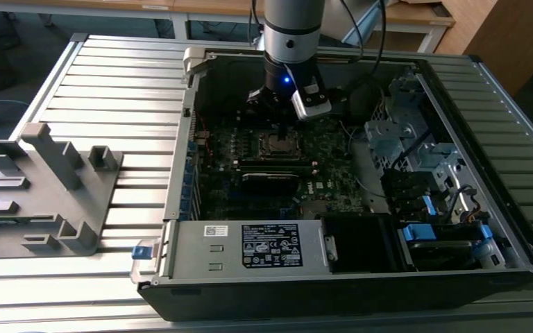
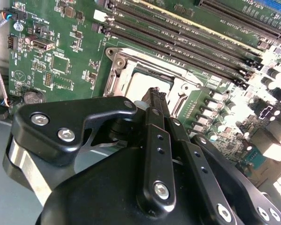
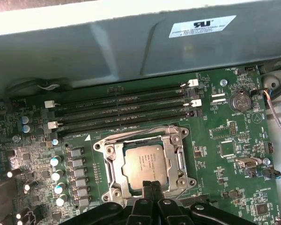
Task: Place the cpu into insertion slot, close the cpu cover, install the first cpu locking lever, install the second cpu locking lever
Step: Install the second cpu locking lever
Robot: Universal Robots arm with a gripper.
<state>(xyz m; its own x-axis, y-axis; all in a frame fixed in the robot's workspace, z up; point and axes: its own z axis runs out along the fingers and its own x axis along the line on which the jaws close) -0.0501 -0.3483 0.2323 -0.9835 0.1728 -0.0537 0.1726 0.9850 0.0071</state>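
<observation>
Open computer case (image 1: 181,208) on a slatted metal table (image 1: 109,76), seen from above in the exterior view. Reaching down into the case from the top centre of that frame: a grey robot arm (image 1: 291,28), held upright, wrist and a small white camera housing (image 1: 311,104) low over the green motherboard (image 1: 327,166). Below it, the black gripper (image 1: 279,114), just above the insertion slot (image 1: 280,144) near the frame's middle.

In both wrist views, gripper (image 3: 152,186) (image 2: 154,93) clenched, fingertips pressed together with nothing between them, hovering at one edge of the socket. Seated in the socket, the cpu (image 3: 143,161) (image 2: 143,82), silver face up. Lying flat around it, the cpu cover (image 3: 131,139), a silvery frame with the chip showing through its window.

Near edge of the chip and socket hidden behind the fingertips in both wrist views. Thin locking levers hard to make out; latched or not, cannot tell. Contact between fingertips and cover also unclear.

Beside the socket, long dark memory slots (image 3: 122,110), close along one side. Grey case wall (image 3: 131,42) rising beyond them. In the exterior view, power-supply box (image 1: 248,246) at lower centre, drive bays and cables (image 1: 433,173) on the exterior view's right, grey fixture (image 1: 44,187) on the table at the exterior view's left, well apart from the case.
</observation>
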